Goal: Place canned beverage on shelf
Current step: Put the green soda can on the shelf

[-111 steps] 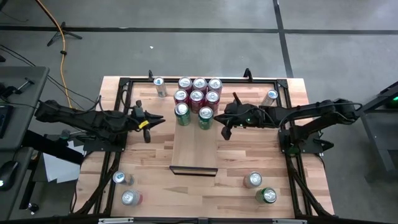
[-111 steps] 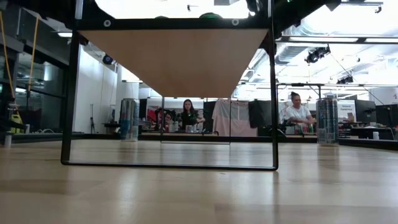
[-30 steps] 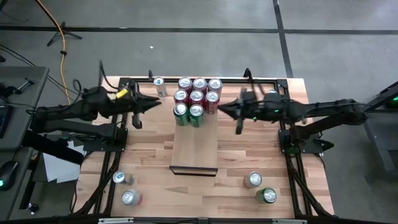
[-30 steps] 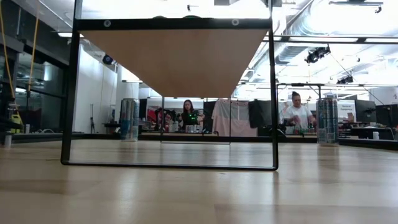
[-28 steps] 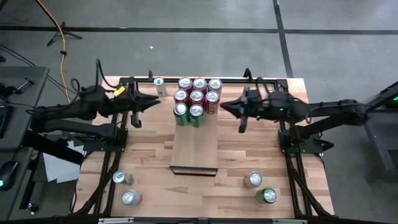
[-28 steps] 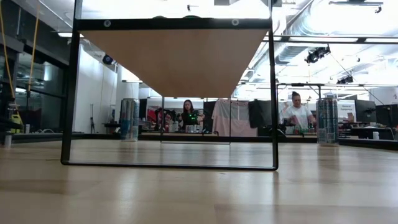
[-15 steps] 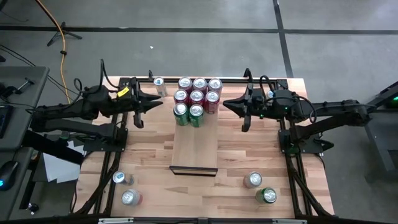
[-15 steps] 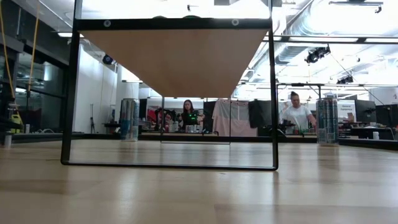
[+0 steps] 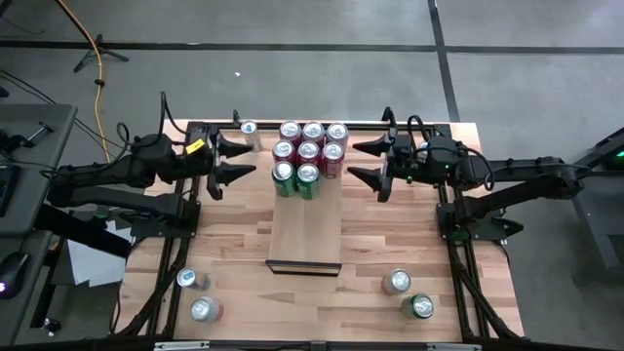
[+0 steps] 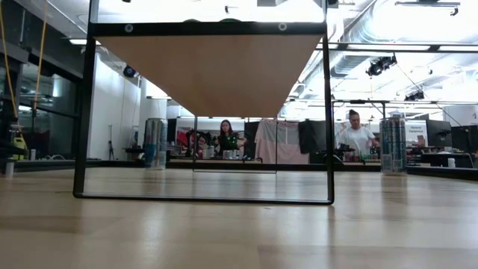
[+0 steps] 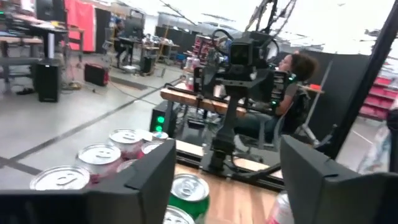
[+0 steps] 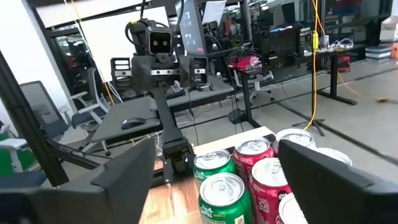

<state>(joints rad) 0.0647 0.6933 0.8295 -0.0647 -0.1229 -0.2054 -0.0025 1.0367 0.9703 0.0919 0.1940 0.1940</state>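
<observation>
Both pincers just released, nothing held: left pincer, right pincer flanking cans on pale wooden shelf board; fresh pick next.

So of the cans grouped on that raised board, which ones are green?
The two green cans form the front row of the group on the shelf, nearest its bare end; the six behind are red.

Two dark fingers of the right gripper stand wide apart with nothing between them. Past them sit two green cans, one behind the other, with red cans touching alongside and a silver-topped can behind. Farther off stands the other arm, with desks and office chairs in the room beyond.
</observation>
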